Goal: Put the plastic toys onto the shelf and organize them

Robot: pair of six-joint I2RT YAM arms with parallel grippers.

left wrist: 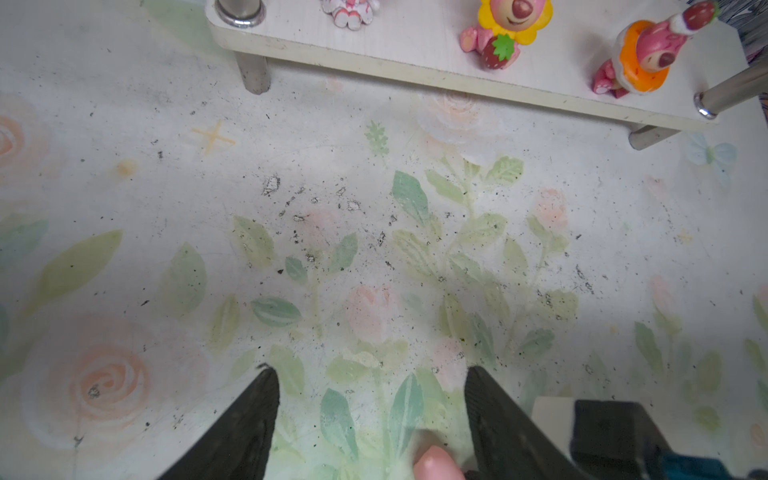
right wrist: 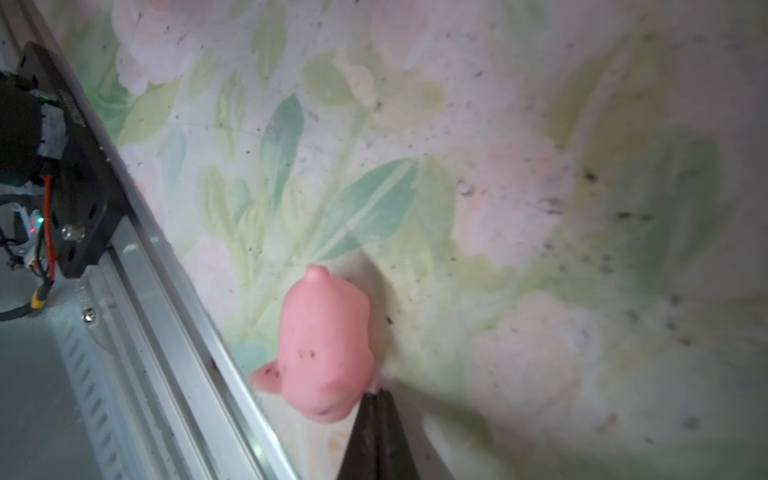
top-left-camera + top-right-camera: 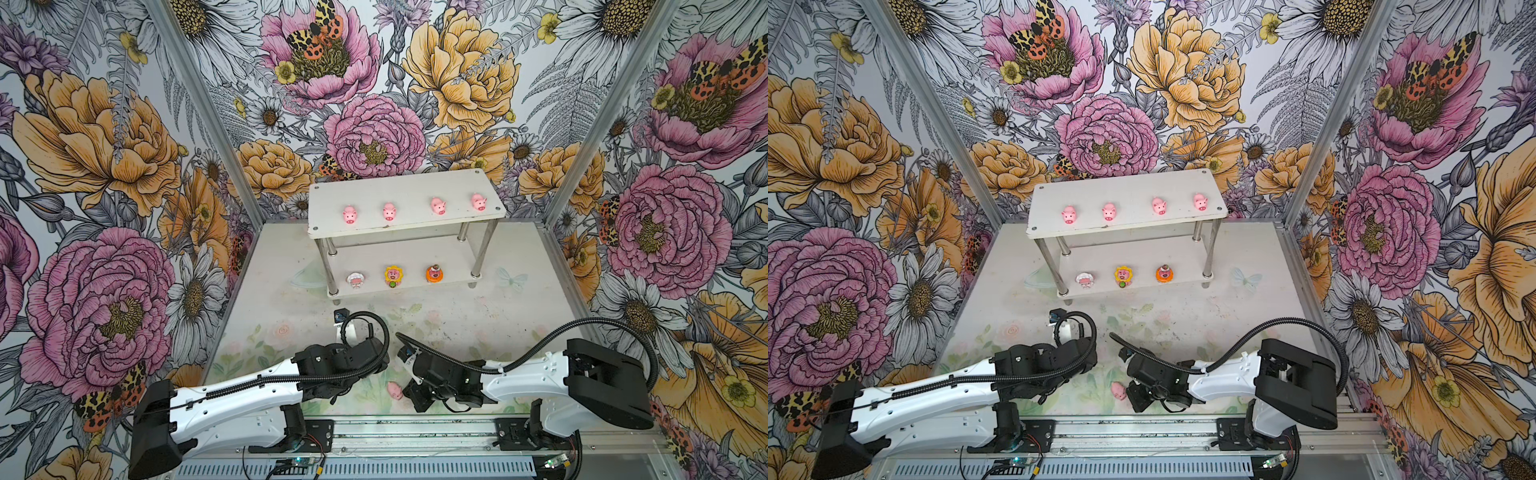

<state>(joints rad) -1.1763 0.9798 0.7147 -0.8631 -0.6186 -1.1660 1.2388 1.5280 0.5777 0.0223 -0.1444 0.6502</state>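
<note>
Right wrist view, right gripper (image 2: 376,395): jaws pressed together, empty, tips right beside loose pink pig (image 2: 326,345).
Left gripper (image 1: 370,372): jaws apart, holding nothing, raised over floor mat (image 1: 124,166).
Spot of loose pink pig: on mat between both grippers, near front rail (image 2: 166,291).
Shelf (image 3: 399,187): at back, well apart from grippers.
Top tier: four pink pigs (image 3: 349,215) in a row.
Lower tier: white-hooded figure (image 3: 355,279), sunflower figure (image 3: 393,276), orange figure (image 3: 434,273), side by side.

Floral wallpaper panels (image 3: 104,166) on three sides, aluminium corner posts (image 3: 210,112). Faded flower-print tabletop (image 3: 519,316), black specks (image 1: 291,199). Aluminium rail (image 3: 415,432) along near edge, wires (image 2: 48,216) beside it.
</note>
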